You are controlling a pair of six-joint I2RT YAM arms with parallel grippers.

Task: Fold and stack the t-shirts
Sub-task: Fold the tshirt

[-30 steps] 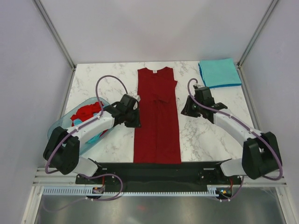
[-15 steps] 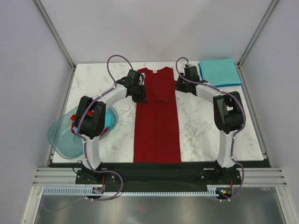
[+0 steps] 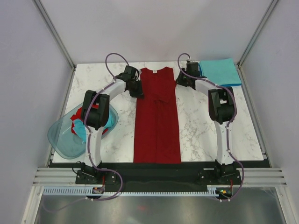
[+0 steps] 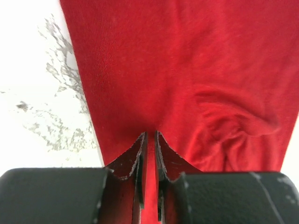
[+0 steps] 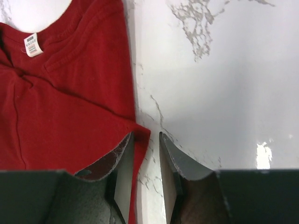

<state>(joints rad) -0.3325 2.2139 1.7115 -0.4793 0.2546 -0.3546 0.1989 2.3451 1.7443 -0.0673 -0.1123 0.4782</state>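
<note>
Red shirt (image 3: 157, 116): soft ribbed cotton, folded to a long strip on the marbled desk (image 3: 205, 126); the right wrist view shows its white label (image 5: 32, 45). Left fingers (image 4: 149, 154) pinch its edge; right fingers (image 5: 122, 179) stand narrowly apart over a corner near the shoulder, grip uncertain.

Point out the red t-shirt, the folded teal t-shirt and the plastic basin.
red t-shirt (image 3: 157, 126), top view, middle of its body
folded teal t-shirt (image 3: 219, 72), top view, its centre
plastic basin (image 3: 63, 137), top view, bare near wall

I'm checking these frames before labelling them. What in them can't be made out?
- Label print on the red shirt: too small, right wrist view.
- Whether the right gripper pinches the shirt edge: unclear.
- Clothes in the plastic basin: mostly covered by the left arm, top view.
- Left gripper grip depth: fingers cut off by its black body.
</note>
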